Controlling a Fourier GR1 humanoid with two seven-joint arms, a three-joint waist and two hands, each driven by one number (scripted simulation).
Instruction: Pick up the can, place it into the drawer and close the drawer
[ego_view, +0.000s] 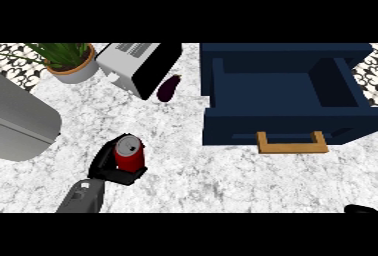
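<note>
Your left hand (111, 167) had its fingers curled round the can (128, 153); you needed to lift it straight, then cross to the open drawer (284, 85).

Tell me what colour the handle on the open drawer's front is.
Tan, wood-like: the U-shaped handle on the dark navy-blue open drawer, seen in the head view.

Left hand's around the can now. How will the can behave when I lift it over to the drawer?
The can looks rigid with smooth red sides, so it should keep its shape but might slide in the left hand. It is tall and narrow, so it could tip when set down in the open drawer. On its side, its round body would probably roll.
</note>
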